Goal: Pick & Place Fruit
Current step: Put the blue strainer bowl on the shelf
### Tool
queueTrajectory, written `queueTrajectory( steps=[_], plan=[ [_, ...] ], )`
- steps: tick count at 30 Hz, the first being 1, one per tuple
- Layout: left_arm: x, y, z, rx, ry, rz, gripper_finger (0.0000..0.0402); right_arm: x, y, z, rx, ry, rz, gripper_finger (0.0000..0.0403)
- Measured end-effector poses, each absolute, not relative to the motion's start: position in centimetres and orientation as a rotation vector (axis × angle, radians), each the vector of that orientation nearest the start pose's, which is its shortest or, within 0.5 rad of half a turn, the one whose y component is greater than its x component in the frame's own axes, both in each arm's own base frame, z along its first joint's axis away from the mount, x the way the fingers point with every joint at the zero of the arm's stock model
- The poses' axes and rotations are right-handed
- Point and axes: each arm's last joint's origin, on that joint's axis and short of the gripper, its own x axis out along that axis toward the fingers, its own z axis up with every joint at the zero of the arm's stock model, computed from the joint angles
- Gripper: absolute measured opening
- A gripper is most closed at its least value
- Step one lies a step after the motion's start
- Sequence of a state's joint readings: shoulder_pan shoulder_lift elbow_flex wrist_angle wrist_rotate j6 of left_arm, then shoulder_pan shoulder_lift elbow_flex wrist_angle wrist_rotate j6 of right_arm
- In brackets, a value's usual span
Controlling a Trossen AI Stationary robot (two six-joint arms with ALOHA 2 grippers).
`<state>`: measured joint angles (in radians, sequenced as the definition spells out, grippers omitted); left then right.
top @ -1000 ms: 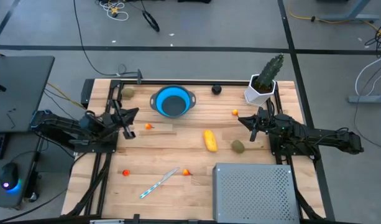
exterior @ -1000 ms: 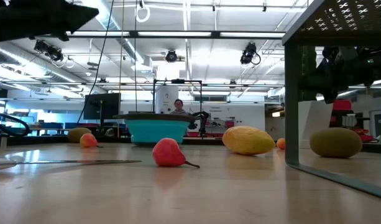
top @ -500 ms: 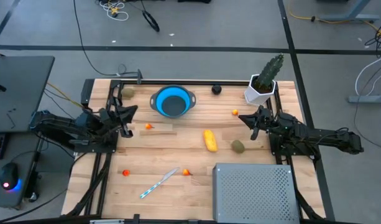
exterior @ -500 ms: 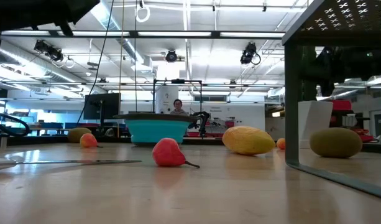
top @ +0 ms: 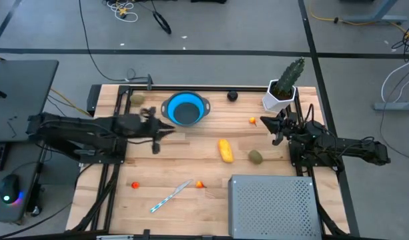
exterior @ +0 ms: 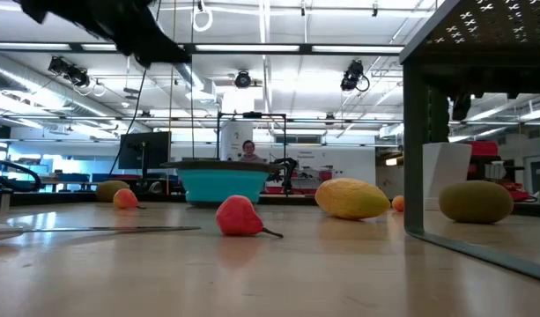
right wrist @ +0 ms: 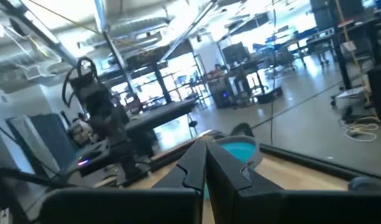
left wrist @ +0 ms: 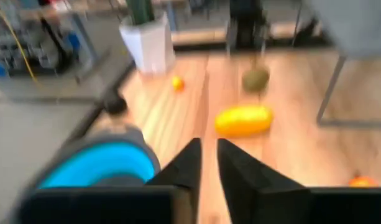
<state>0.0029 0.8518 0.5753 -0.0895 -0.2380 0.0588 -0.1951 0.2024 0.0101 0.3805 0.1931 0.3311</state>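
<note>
The fruit lies loose on the wooden table: a yellow oblong, an olive-brown oval, a black ball and tiny orange-red pieces. My left gripper hangs above the table's left-middle, just in front of the blue bowl. It points almost level toward the yellow oblong, with a narrow gap between its fingers and nothing in it. My right gripper is shut and empty, raised near the cactus pot.
A grey perforated box fills the near right corner. A thin white-and-blue stick lies near the front edge. Another olive piece sits at the far left corner. Open wood lies between the bowl and the yellow oblong.
My left gripper has swung from the table's left edge toward the middle, sinking and tipping up from pointing down to nearly level. My right gripper has tipped upward and risen a little. No fruit has moved.
</note>
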Motion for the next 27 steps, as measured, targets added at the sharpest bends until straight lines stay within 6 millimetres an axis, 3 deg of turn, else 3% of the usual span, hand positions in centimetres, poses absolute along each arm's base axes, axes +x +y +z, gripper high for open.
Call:
queueTrajectory(
  steps=[7,12,17,27],
  plan=[
    [22.2,2.0,21.7,0.106,0.585,0.306,0.0209,10.5,-2.6,18.8,0.214,-0.24,-0.347,0.0019],
    [23.8,3.6,20.2,0.089,0.58,0.395,0.0274,10.6,-2.2,19.2,0.173,-0.269,-0.209,0.0019],
    [24.8,4.7,18.6,0.104,0.637,0.342,0.0302,11.1,-2.1,19.2,0.165,-0.254,-0.14,0.0019],
    [26.0,7.7,17.7,0.08,0.703,0.402,0.0306,12.6,-2.4,18.9,0.175,-0.232,-0.134,0.0019]
  ],
)
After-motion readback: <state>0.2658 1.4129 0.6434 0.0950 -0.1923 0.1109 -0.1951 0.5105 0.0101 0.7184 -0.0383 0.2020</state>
